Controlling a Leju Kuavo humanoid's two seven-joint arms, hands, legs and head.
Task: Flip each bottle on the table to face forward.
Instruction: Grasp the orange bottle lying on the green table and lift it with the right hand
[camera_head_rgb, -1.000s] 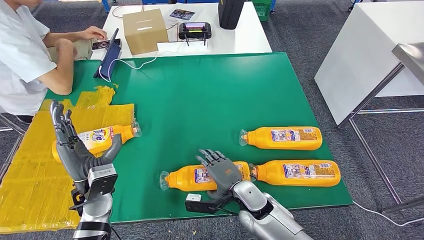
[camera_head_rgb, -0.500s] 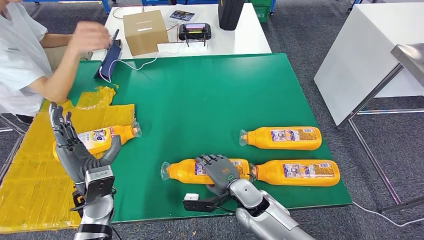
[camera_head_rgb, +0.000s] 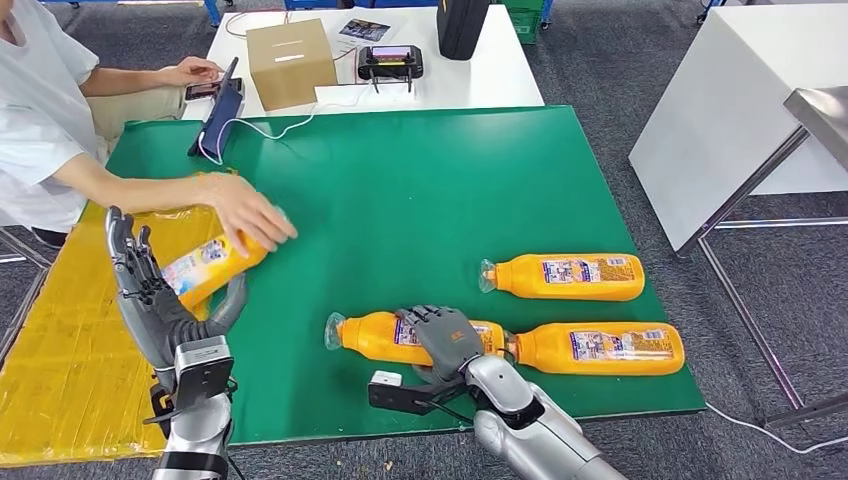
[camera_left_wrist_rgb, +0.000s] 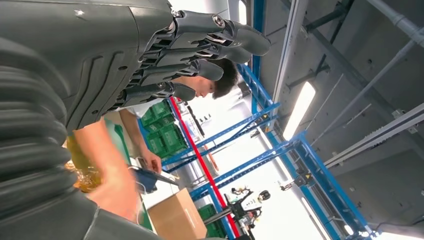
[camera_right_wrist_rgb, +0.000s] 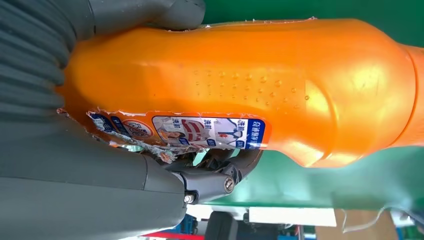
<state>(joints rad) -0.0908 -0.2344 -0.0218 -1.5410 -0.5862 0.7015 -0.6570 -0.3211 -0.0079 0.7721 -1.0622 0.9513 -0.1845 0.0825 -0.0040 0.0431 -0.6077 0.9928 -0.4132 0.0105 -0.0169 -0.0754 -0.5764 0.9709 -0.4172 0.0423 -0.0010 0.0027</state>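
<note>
Near-front orange bottle (camera_head_rgb: 400, 338) lying on green counter (camera_head_rgb: 400, 200), right hand (camera_head_rgb: 445, 338) with fingers (camera_right_wrist_rgb: 215, 175) wrapped around it, two bottles (camera_head_rgb: 600, 345) just beyond, left hand (camera_head_rgb: 150, 300) upright, fingers spread, holding nothing, person's hand (camera_head_rgb: 245, 212) gripping far-left bottle (camera_head_rgb: 205, 268).

The bottle (camera_right_wrist_rgb: 240, 85) in the right hand (camera_head_rgb: 447, 338) is glossy orange plastic, dimpled, its paper label (camera_right_wrist_rgb: 200, 131) torn; beneath lies a matt green surface (camera_head_rgb: 420, 200).

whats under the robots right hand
An orange bottle lying on its side on the green table. The right hand grips its middle, with the cap end and base end showing on either side. The hand covers most of its label.
</note>
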